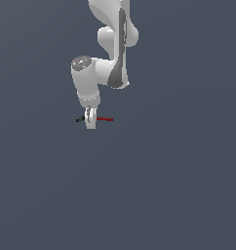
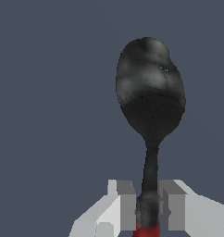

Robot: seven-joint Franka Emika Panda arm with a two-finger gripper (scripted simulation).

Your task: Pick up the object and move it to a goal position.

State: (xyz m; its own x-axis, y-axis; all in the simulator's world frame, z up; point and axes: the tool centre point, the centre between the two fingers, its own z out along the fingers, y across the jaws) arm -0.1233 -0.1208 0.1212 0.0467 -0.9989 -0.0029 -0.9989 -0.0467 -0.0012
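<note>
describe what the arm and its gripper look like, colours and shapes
The arm is glossy white, built of rounded, bulbous segments, with a dark grey strip running down one link and a grey disc cap on a joint. No cables show. The gripper in the wrist view has white angular finger bodies with flat, blocky grey pads on their inner faces.

Spoon (image 2: 150, 99) bowl – black, mottled, dull sheen; hand (image 2: 148, 210) – smooth matt white, grey pads (image 2: 127, 206).

tool (image 1: 105, 119) crosswise between jaws, ends protruding
</note>
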